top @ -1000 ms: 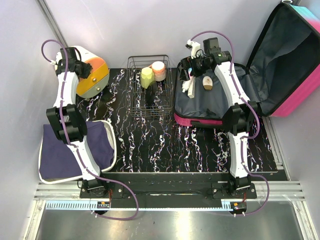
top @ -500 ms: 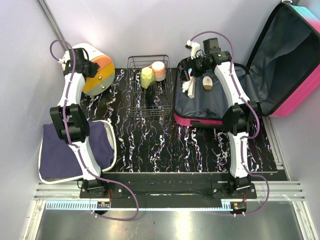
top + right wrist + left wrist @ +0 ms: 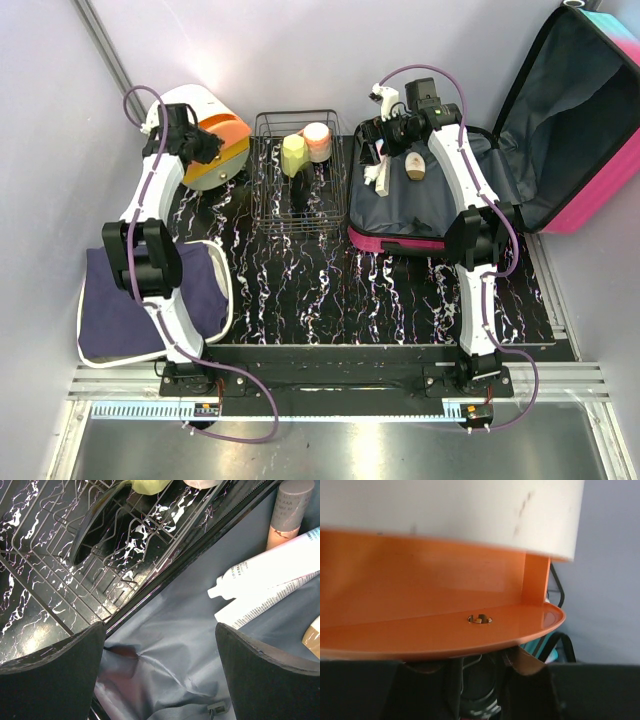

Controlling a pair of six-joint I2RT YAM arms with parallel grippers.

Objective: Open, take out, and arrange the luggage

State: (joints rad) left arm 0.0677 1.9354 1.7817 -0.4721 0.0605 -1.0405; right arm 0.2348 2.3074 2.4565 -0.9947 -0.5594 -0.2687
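Top view: the luggage (image 3: 410,212) sits at the right side of the table, zipped open, with its lid (image 3: 585,100) leaning back up and to the right. So the "open" part is done. The open side faces up. As far as I can judge, the base's longer side runs left-right across the table with the hinge at the right end, though the right arm hides part of it. A couple of things already stand in the basket (image 3: 270,205) in the middle. White tubes (image 3: 380,176) and a bottle (image 3: 416,165) are still lying on the lining, so I'd call it roughly halfway. The right gripper (image 3: 372,146) hovers over the luggage's left end. The left gripper (image 3: 200,146) is up at the drawer box (image 3: 200,108), whose orange drawer (image 3: 232,130) is swung out.

Left wrist: it's mostly the drawer and the white shell, super close. The fingers are only dark shapes along the bottom, so I can't tell whether the left gripper is pinching anything.

Right wrist: the fingers are spread wide with nothing between them, and below them is bare grey lining near the zipper edge. The tubes and bottle are off to the upper right, and the basket is beside the luggage at upper left.
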